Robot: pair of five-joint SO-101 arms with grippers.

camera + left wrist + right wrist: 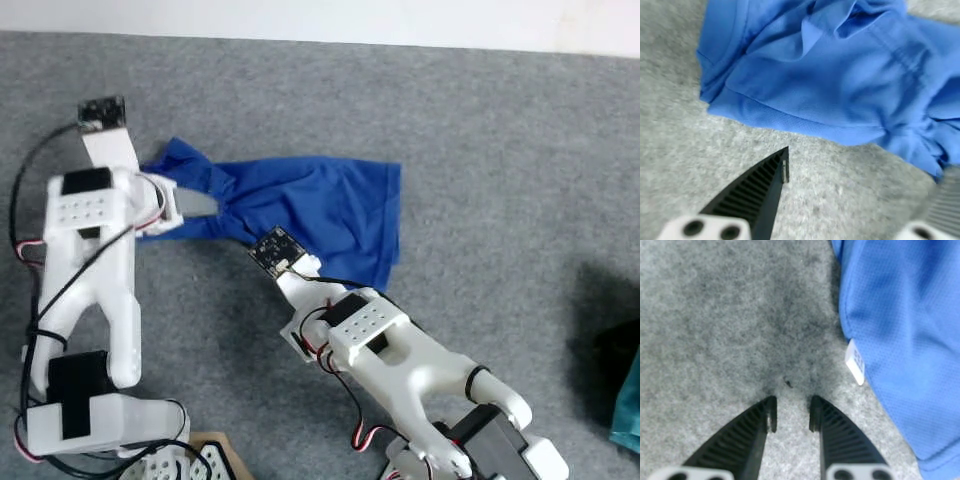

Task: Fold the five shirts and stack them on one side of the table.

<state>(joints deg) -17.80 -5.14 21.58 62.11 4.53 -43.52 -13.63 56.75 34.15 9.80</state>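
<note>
A blue shirt [310,205] lies crumpled on the grey felt table, bunched toward its left end. My left gripper [192,204] sits at that bunched end. In the left wrist view it [865,180] is open wide over bare felt, with the blue shirt [840,85] just ahead of its fingertips and nothing between them. My right gripper [791,415] rests on the felt beside the shirt's near edge [900,340], where a small white tag [855,361] sticks out. Its fingers stand a little apart and hold nothing. In the high view the right arm's wrist [328,286] overlaps the shirt's lower edge.
A teal cloth [627,400] and a dark item [612,340] lie at the right edge of the table. A brown board [215,450] sits by the left arm's base. Bare felt [500,150] stretches right of the shirt.
</note>
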